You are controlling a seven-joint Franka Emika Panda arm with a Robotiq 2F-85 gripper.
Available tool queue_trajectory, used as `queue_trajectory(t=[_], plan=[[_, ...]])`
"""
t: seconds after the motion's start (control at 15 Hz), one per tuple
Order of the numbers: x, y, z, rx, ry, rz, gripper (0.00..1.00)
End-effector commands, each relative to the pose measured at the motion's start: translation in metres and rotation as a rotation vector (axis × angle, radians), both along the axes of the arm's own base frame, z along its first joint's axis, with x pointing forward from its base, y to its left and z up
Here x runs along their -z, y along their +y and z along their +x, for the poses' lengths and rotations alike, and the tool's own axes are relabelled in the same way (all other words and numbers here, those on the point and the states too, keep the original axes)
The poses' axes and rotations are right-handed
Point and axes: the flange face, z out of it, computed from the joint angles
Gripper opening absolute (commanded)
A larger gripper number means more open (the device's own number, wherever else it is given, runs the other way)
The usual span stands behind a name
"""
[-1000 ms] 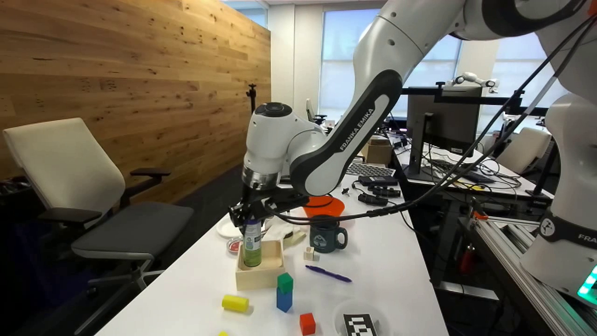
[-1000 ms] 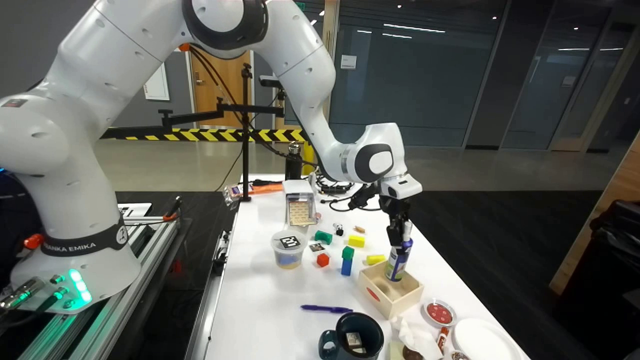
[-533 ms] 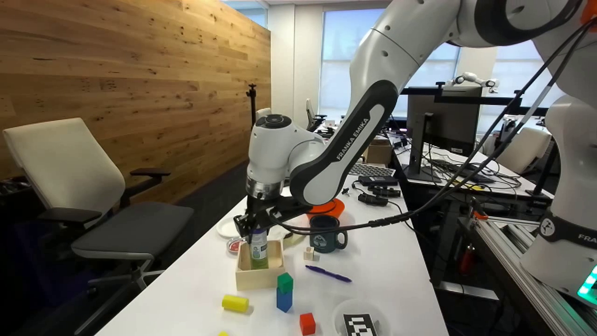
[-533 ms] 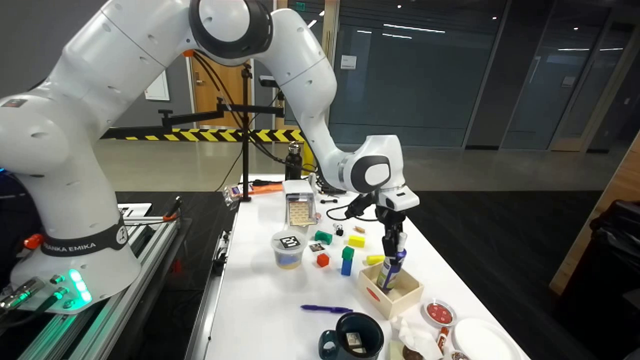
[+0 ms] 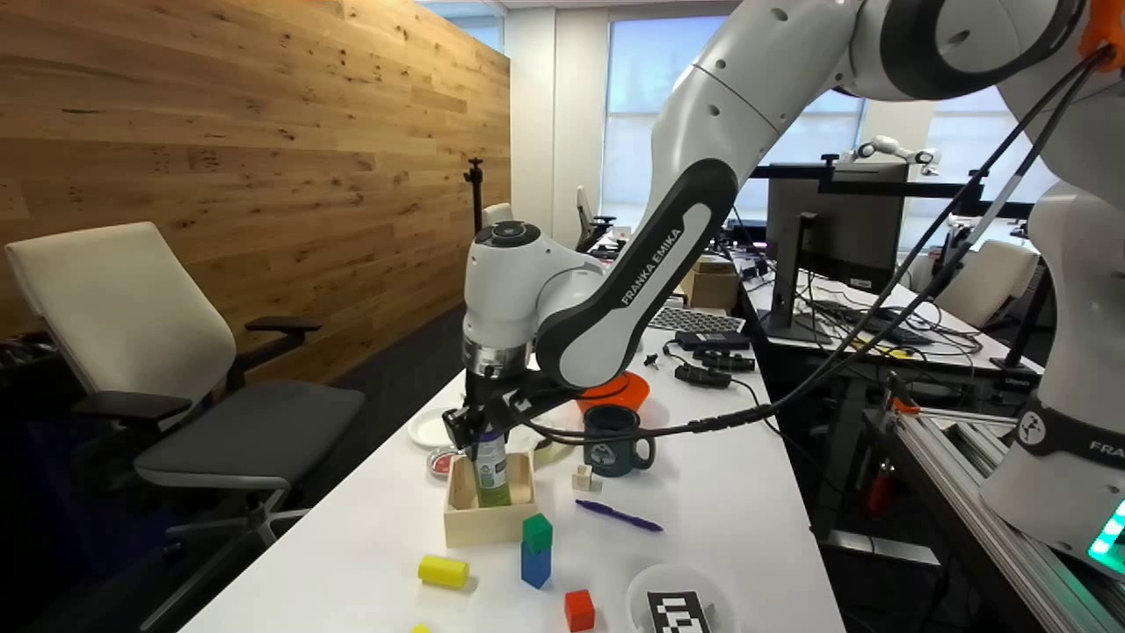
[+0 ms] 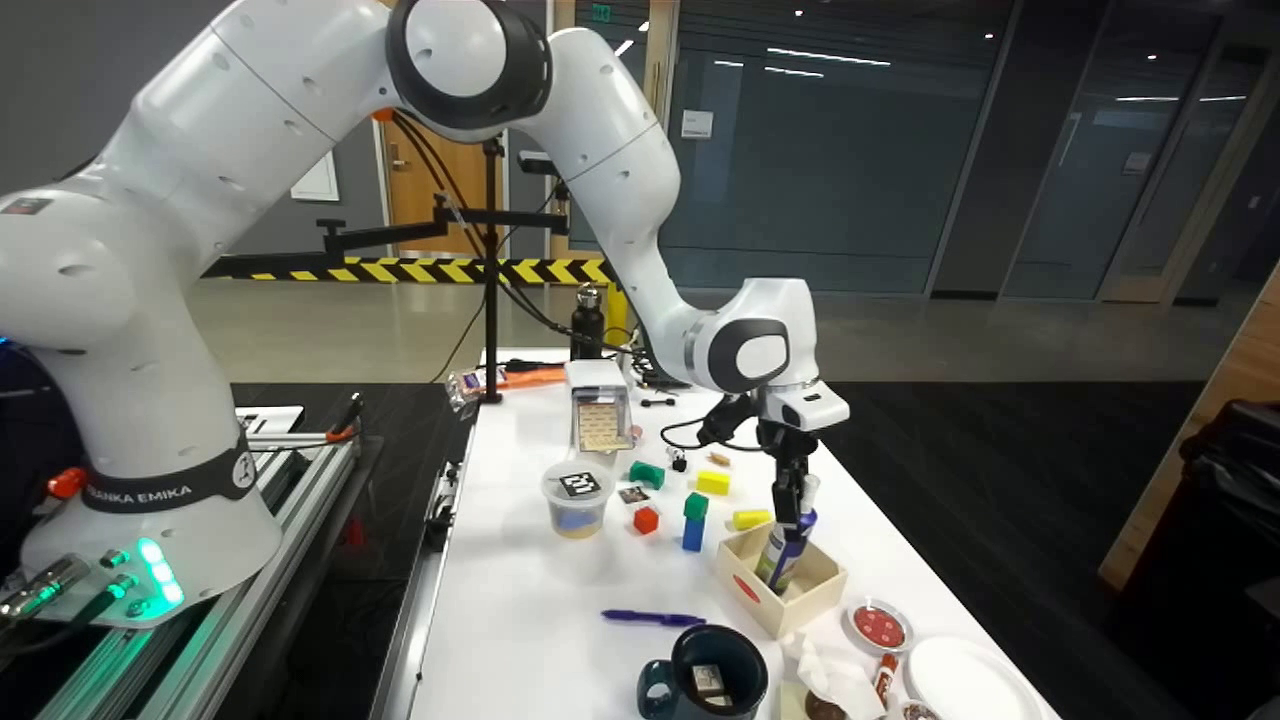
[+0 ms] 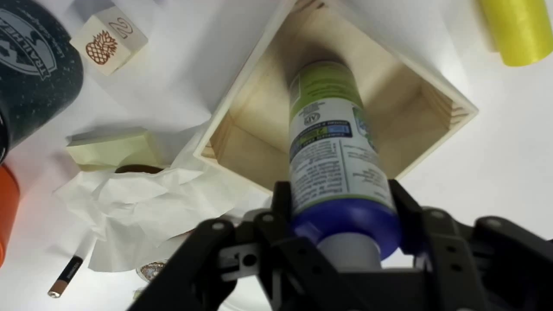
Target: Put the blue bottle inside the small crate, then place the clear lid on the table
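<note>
In an exterior view, the blue bottle [image 5: 493, 479] tilts within the small crate [image 5: 489, 529], top leaning away from the robot's base [image 5: 1046, 501]. In an exterior view, its long axis slants likewise above the tabletop [image 6: 535, 650]. In the wrist view, the end effector [image 7: 339, 188] pinches its blue shoulder, green end pointing into the crate; uprighting that axis before release seems next.
</note>
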Motion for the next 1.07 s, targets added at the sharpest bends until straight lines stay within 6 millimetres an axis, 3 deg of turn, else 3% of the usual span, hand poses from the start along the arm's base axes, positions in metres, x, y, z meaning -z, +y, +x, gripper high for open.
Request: queue_trajectory(t=[0.0, 0.13, 0.27, 0.4, 0.73, 0.87, 1.0], plan=[[-0.010, -0.003, 0.013, -0.010, -0.002, 0.015, 0.86], [-0.018, -0.003, 0.017, -0.013, -0.018, 0.014, 0.99], [-0.031, 0.002, 0.022, -0.021, -0.045, 0.024, 1.00], [-0.056, 0.016, 0.029, -0.057, -0.081, 0.041, 1.00], [-0.126, 0.069, 0.036, -0.151, -0.161, 0.042, 1.00], [-0.139, 0.093, 0.036, -0.201, -0.164, 0.067, 1.00], [-0.137, 0.114, 0.032, -0.254, -0.132, 0.129, 1.00]])
